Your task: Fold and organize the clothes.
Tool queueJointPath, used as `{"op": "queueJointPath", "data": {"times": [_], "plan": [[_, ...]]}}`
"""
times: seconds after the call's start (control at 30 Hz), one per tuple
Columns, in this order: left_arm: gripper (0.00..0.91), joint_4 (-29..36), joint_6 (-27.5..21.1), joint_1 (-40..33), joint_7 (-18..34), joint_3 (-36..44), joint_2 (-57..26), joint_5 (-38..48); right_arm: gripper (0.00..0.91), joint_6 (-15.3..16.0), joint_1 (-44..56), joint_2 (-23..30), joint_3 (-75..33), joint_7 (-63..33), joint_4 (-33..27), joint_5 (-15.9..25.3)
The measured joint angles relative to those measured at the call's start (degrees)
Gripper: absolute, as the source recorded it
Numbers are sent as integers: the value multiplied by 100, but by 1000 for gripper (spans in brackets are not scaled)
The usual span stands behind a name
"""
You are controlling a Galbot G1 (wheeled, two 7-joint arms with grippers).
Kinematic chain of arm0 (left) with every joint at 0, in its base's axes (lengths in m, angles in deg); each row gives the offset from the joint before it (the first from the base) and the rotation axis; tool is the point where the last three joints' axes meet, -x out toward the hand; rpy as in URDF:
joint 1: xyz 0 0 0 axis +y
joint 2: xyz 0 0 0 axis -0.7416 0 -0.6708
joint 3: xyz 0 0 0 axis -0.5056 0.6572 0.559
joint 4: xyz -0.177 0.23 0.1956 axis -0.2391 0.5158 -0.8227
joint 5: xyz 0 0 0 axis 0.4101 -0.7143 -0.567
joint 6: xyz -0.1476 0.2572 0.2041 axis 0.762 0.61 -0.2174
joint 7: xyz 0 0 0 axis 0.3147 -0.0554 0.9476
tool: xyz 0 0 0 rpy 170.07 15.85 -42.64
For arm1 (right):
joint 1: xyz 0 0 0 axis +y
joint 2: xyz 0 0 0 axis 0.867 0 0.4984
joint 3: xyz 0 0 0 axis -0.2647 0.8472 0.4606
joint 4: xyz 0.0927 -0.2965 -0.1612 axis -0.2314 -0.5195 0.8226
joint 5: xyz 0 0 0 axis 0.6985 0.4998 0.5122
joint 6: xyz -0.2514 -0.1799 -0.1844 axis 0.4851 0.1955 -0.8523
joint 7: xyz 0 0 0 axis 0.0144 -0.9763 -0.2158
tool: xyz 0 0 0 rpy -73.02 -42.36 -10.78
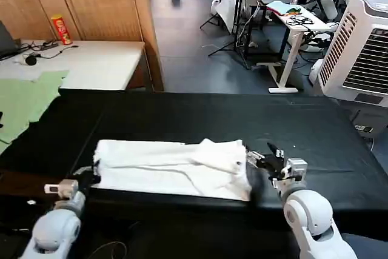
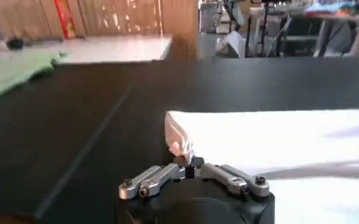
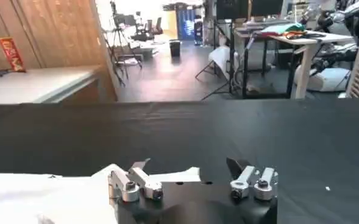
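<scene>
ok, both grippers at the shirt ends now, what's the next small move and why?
Probably move the left end of the T-shirt with the left gripper. The right gripper's jaws stand open at the other end, while the left gripper looks already pinched on the opposite corner. The shirt lies folded into a band on the black table; only the left end needs holding for this move.

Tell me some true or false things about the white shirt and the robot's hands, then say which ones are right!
1. The white cotton T-shirt lies folded into a long band on the black table. True.
2. The left gripper is at the shirt's left end, shut on its corner. True.
3. The right gripper is shut tight on the shirt. False: it is open, at the shirt's right end.
4. The pale green garment lies on top of the white shirt. False: it lies apart, at the far left.
5. The red can stands on the black table. False: it stands on the white desk behind.
</scene>
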Motion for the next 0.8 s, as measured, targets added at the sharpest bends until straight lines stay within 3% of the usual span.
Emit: {"op": "queueJointPath", "data": {"times": [0.17, 0.3, 0.57, 0.8], "plan": [[0, -208, 309, 28, 9, -219, -592, -519, 878, -4, 28, 78, 30, -1, 4, 12], [0, -140, 219, 89, 17, -223, -793, -610, 878, -5, 61, 154, 55, -3, 8, 63], [0, 741, -467, 198, 328, 249, -361, 103, 878, -38, 222, 216, -22, 3, 36, 208], [0, 1582, -1061, -57, 676, 1350, 406, 800, 878, -82, 370, 255, -140, 33, 55, 352]]}}
